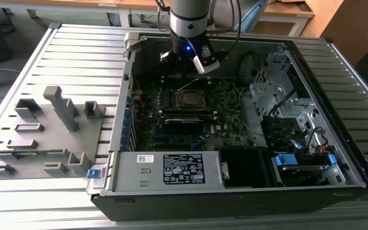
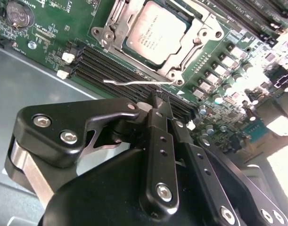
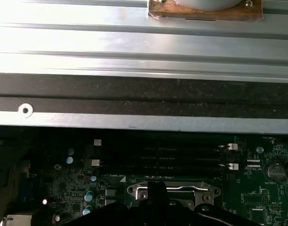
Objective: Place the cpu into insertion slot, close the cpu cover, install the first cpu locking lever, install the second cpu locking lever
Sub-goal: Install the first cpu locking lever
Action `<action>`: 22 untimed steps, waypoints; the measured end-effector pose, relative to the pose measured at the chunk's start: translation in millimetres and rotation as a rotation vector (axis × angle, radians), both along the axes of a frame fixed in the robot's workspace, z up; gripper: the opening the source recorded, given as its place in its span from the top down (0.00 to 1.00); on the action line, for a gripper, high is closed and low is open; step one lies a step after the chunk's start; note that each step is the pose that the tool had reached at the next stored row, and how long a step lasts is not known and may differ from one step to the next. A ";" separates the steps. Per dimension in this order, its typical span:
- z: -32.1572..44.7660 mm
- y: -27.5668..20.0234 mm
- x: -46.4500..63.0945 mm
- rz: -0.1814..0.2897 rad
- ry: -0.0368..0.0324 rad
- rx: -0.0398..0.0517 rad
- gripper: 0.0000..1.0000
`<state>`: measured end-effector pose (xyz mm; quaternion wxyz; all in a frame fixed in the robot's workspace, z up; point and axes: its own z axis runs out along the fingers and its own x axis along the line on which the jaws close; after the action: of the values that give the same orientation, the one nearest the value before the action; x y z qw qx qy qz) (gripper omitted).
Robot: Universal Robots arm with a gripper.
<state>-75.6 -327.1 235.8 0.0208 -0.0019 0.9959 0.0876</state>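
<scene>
Just before the second wrist camera, the black two-fingered gripper [image 2: 159,100] has its fingers drawn together, tips meeting with no gap and nothing clamped between them. The tips hang just beside a thin silver wire locking lever [image 2: 134,83]; whether they touch it I cannot tell. The lever's long axis slants away from the socket edge that faces the long black memory slots [image 2: 111,66], at an angle to them. Its crooked free end reaches out past the socket's corner.

Beyond the lever lies the cpu [image 2: 155,32], a small flat square chip with a dull silver-grey top, seated level with its sides square to the socket. The cpu cover [image 2: 181,57], a thin shiny silver metal frame, lies down around it, and the chip's top shows through its window.

In the exterior view the small square black insertion slot [image 1: 178,100] sits mid-board on the green motherboard [image 2: 54,47], under the arm. The open black computer case [image 1: 235,203] rests on a grey slatted metal table [image 1: 75,48].
</scene>
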 end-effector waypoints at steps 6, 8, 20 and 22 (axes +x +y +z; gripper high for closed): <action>-2.1 0.0 2.1 -0.022 0.0000 0.0066 0.89; -2.6 0.0 4.0 -0.025 0.0000 0.0078 0.89; -6.8 0.0 10.1 -0.065 0.0005 0.0349 0.89; -7.2 0.1 10.5 -0.074 0.0005 0.0380 0.89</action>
<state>-65.0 -327.0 228.6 0.0238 0.0353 0.9935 0.1057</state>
